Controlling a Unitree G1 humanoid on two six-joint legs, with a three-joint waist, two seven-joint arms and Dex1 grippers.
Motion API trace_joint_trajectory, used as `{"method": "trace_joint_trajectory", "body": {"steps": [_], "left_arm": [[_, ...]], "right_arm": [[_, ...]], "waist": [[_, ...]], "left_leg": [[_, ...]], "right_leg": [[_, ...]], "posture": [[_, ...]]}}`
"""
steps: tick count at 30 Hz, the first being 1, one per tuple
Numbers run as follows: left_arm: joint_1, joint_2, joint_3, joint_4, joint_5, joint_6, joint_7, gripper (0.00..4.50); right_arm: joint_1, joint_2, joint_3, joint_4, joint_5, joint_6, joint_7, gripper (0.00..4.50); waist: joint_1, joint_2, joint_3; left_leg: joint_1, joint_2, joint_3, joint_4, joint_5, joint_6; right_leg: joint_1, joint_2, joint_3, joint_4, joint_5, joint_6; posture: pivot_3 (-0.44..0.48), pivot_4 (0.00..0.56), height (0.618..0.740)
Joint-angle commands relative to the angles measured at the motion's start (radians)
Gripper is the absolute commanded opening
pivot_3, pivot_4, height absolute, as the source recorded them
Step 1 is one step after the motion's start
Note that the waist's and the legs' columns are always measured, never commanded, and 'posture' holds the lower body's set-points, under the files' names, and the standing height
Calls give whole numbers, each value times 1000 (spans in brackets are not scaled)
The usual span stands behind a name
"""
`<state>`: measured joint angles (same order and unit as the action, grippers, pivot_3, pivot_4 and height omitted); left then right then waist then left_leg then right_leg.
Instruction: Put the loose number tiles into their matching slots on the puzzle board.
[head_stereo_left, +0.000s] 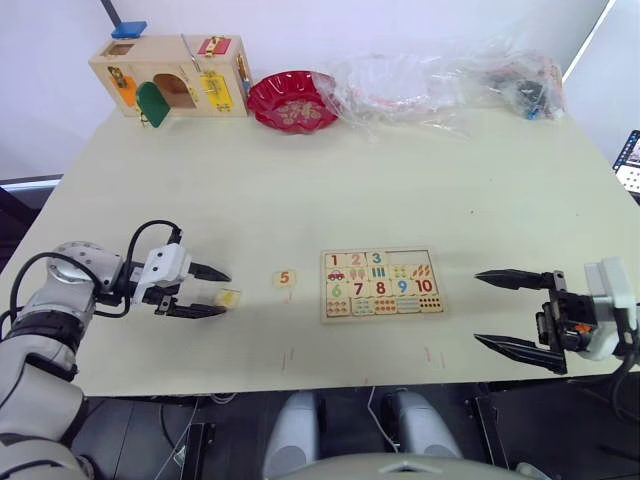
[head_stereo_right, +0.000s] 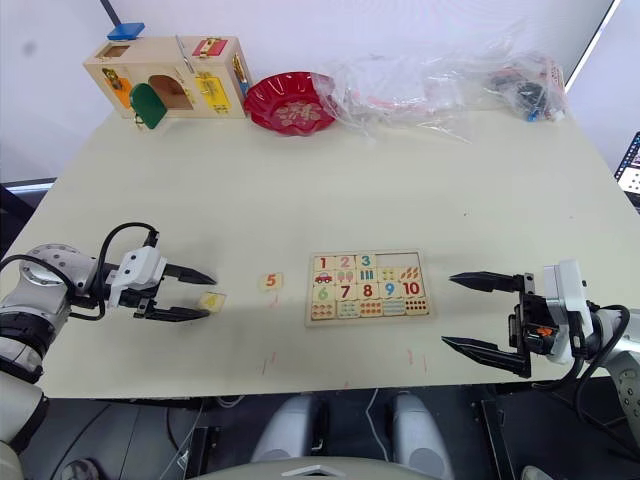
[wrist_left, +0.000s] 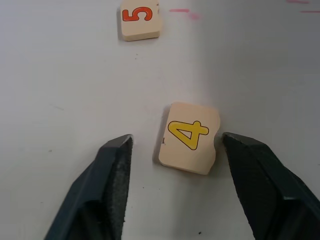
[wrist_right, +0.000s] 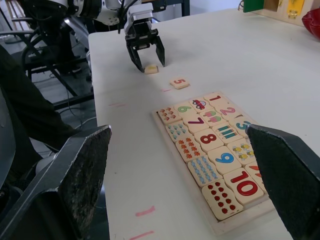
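left gripper jaws apart around tile, 5 tile beside

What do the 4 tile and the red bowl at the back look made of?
The 4 tile: likely pale unvarnished wood, matte, with rounded corners and a printed yellow numeral. The red bowl: probably plastic or glass, since it looks glossy and translucent with a scalloped rim; the look leaves it open.

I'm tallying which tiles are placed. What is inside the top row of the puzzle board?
In the puzzle board, tiles 1, 2 and 3 sit in the top row; two slots beside them are bare wood. Nothing covers the row.
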<state>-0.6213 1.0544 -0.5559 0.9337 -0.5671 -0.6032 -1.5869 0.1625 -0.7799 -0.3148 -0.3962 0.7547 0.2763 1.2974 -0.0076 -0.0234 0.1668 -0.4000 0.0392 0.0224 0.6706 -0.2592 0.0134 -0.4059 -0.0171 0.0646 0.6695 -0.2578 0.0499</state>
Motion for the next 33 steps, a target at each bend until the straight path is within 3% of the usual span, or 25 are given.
{"method": "trace_joint_trajectory", "body": {"steps": [1, 2, 6, 10, 14, 20, 25, 29, 33], "left_arm": [[20, 2, -15, -12, -5, -4, -28, 1359], [26, 7, -12, -19, -10, -4, -28, 915], [58, 28, 35, -67, -38, 17, -28, 916], [93, 34, 157, -137, -31, 81, -28, 916], [172, 93, 266, -346, -28, 273, -5, 916], [289, 199, 416, -809, -53, 633, 179, 916], [105, 231, 372, -1113, 3, 1052, 273, 916], [-78, 140, 296, -1155, 45, 1259, 279, 916], [-280, 37, 152, -1153, 136, 1441, 245, 916]], "right_arm": [[5, -5, -25, -36, 18, -7, -1, 4500], [5, -4, -23, -37, 17, -8, -1, 4500], [0, 1, -16, -33, 13, -12, -4, 4500], [2, 12, -15, -34, 12, -17, -13, 4500], [5, 24, -23, -32, 12, -24, -26, 4500], [21, 34, -44, -33, 9, -39, -40, 4500], [48, 34, -85, -36, 12, -52, -50, 4500], [50, 38, -94, -40, 6, -59, -68, 4500], [51, 44, -108, -44, -3, -79, -85, 4500]], "waist": [[0, 0, 0], [0, 0, 0], [-3, 0, 0], [-3, 0, 0], [-4, -1, 0], [-1, -1, 1], [5, -2, 1], [-2, -1, 1], [-5, -2, 2]], "left_leg": [[0, 0, 0, 0, 0, 0], [0, 0, 0, 0, 0, 0], [0, 0, 0, 0, 0, 0], [0, 0, 0, 0, 0, 0], [0, 1, 0, 0, 0, 0], [0, 2, -1, 0, 0, 0], [0, 0, -1, 0, 0, 0], [0, -1, 0, 0, 0, 0], [0, -1, -1, 0, 0, 0]], "right_leg": [[0, 0, 0, 0, 0, 0], [0, 0, 0, 0, 0, 0], [0, 0, 0, 0, 0, 0], [0, 0, 0, 0, 0, 0], [0, 0, 0, 0, 0, 0], [0, -1, 0, 1, 0, 0], [0, 0, -1, 1, 0, 0], [0, 1, 0, 1, 0, 0], [0, 2, 0, 1, 0, 0]], "posture": [[0, 150, 740], [0, 150, 740], [0, 150, 740], [0, 150, 740], [0, 150, 740], [0, 150, 740], [0, 150, 740], [0, 150, 740], [0, 150, 740]]}}
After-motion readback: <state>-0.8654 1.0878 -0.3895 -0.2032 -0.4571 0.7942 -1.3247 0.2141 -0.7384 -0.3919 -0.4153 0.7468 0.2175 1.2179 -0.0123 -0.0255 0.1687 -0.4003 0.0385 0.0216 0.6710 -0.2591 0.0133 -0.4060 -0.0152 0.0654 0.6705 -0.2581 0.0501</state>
